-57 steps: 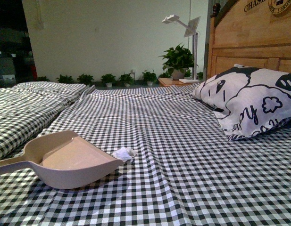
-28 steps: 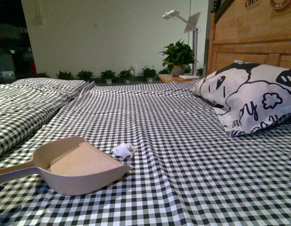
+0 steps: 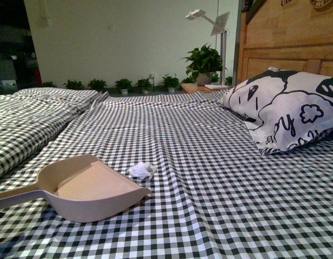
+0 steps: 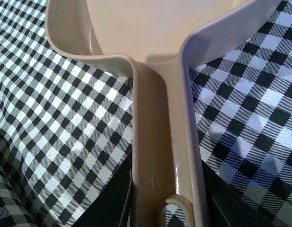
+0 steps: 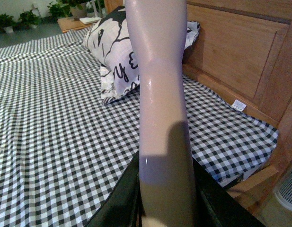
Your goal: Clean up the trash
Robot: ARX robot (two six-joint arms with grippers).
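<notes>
- Logging the task item first: the small crumpled white paper wad (image 3: 141,170) lies on the black-and-white checked bed sheet (image 3: 220,178), outside the scoop, just beyond the far rim of the pinkish-beige plastic dustpan (image 3: 93,189) near its open lip. Whether the two touch cannot be told.
- Dustpan: smooth moulded plastic with a shallow scoop, raised side walls and a flat inner floor. Its long channel-shaped handle runs off the front view's left edge.
- Left gripper (image 4: 167,213): the left wrist view shows dark jaws on either side of the dustpan handle, clamped around it. Checked cloth lies beneath.
- Right gripper (image 5: 164,213): black jaws are closed around a long glossy pale pinkish plastic shaft (image 5: 160,85), rounded and slightly curved. It runs up through the right wrist view and blocks its middle, so I cannot tell what sits at its far end.
- Sheet: thin, lightly wrinkled, with creases running away from the camera.
- Surroundings, right side: a large soft white pillow with black cartoon print (image 3: 285,110) leans against the panelled wooden headboard (image 3: 285,38), well apart from the wad.
- Beyond the pillow: a low wooden bedside stand (image 3: 192,87) carries a leafy green potted plant (image 3: 203,60), with a white angled lamp (image 3: 209,21) above it.
- Far wall: a row of small potted green plants (image 3: 124,84) stands on the floor.
- Left side: rumpled checked bedding (image 3: 31,118) lies raised beside the main sheet.
</notes>
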